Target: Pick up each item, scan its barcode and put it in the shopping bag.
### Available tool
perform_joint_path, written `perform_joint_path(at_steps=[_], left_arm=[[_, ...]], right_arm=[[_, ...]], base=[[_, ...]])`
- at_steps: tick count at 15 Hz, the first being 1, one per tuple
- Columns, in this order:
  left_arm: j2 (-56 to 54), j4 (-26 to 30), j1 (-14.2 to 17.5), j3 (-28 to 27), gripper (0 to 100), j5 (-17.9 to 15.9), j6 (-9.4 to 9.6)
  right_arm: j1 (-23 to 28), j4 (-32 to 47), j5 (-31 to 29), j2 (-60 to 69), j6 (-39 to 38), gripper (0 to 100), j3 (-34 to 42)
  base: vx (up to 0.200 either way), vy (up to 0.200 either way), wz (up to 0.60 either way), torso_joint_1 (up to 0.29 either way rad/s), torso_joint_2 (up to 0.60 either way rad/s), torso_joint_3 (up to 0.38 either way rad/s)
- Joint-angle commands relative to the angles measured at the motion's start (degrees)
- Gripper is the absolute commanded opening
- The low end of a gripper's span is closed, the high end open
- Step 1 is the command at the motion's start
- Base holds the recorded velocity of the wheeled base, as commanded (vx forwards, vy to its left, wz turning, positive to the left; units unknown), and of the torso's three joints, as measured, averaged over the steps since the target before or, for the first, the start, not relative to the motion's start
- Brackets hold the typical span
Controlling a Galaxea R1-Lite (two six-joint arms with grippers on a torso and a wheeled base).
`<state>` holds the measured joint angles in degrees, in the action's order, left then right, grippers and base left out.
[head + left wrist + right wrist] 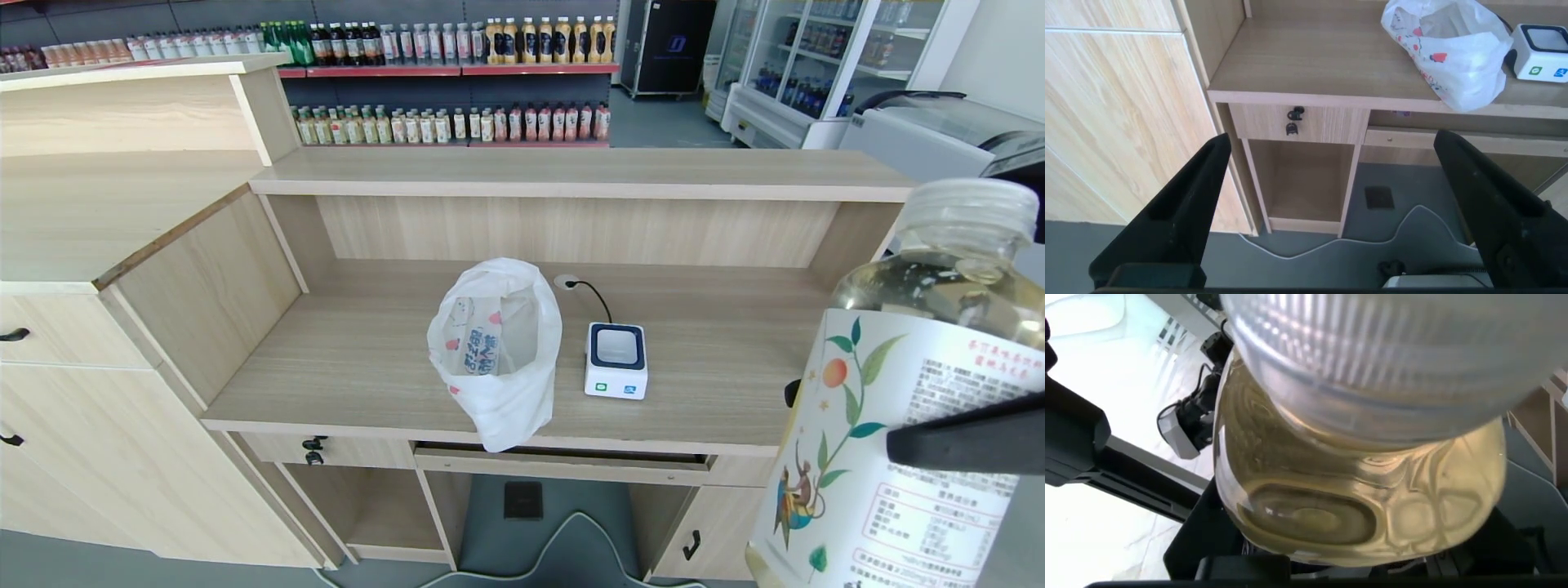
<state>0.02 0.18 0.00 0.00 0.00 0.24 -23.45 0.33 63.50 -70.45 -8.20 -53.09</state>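
Right gripper (1306,539) is gripping a clear yellow-filled plastic bottle (898,384); head view is showing its label (865,490), right wrist view its ribbed cap (1388,351). Left gripper (1331,139) is gaping empty.

Small shop setup here. The surface (343,367) is a light wood checkout desk with a raised ledge (571,173) along the back and a taller matching cabinet (106,220) on its left. The drawer (359,450) underneath has keys (313,448) hanging in the lock. Behind it are red-edged shelves (449,71) packed with drinks against a dark wall (204,15), with glass-door fridges (804,65) and a chest freezer (931,131) off to the right. Grey floor (661,122), bright even light.
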Motion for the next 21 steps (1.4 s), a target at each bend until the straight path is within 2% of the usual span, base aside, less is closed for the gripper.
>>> perform_joint_path(at_steps=[1,2,3,4,5,6,8,9,11,13,17,21], left_arm=[[0.0,0.0,0.0,0.0,100,0.0,0.02],[0.0,0.0,0.0,0.0,100,0.0,0.02],[0.0,0.0,0.0,0.0,100,0.0,0.02],[0.0,0.0,0.0,0.0,100,0.0,0.02],[0.0,0.0,0.0,0.0,100,0.0,0.02],[0.0,0.0,0.0,0.0,100,0.0,0.02],[0.0,0.0,0.0,0.0,100,0.0,0.02],[0.0,0.0,0.0,0.0,100,0.0,0.02],[0.0,0.0,0.0,0.0,100,0.0,0.02],[0.0,0.0,0.0,0.0,100,0.0,0.02],[0.0,0.0,0.0,0.0,100,0.0,0.02],[0.0,0.0,0.0,0.0,100,0.0,0.02]], right_arm=[[0.0,-0.1,-0.3,0.0,0.3,0,-0.2],[0.3,-0.3,-2.6,-0.4,1.2,0,-0.1],[1.0,-0.9,-8.6,-1.6,4.2,0,-0.2],[3.4,-2.4,-17.4,-4.3,10.5,0,0.1],[6.1,-3.8,-22.5,-6.5,16.6,0,0.3],[12.6,-5.9,-23.9,-9.2,26.0,0,1.1],[22.8,-5.4,-24.6,-12.6,46.2,0,1.6],[26.2,-4.1,-24.8,-13.3,56.6,0,1.3],[30.3,-4.5,-23.8,-13.5,69.2,0,0.6],[32.2,-5.6,-18.8,-13.7,74.6,0,-0.2],[32.5,-9.7,-17.2,-14.5,81.3,0,-1.2],[32.4,-23.8,-16.8,-18.3,89.2,0,-0.3]], base=[[0.0,0.0,0.0,0.0,0.0,0.0],[0.0,0.0,0.0,0.0,0.0,0.0],[0.0,0.0,0.0,0.0,0.0,0.0],[0.0,0.0,0.0,0.0,0.0,0.0],[0.0,0.0,0.0,0.0,0.0,0.0],[0.0,0.0,0.0,0.0,0.0,0.0],[0.0,0.0,0.0,0.0,0.0,0.0],[0.0,0.0,0.0,0.0,0.0,0.0],[0.0,0.0,0.0,0.0,0.0,0.0],[0.0,0.0,0.0,0.0,0.0,0.0],[0.0,0.0,0.0,0.0,0.0,0.0],[0.0,0.0,0.45,0.002,0.0,0.003]])
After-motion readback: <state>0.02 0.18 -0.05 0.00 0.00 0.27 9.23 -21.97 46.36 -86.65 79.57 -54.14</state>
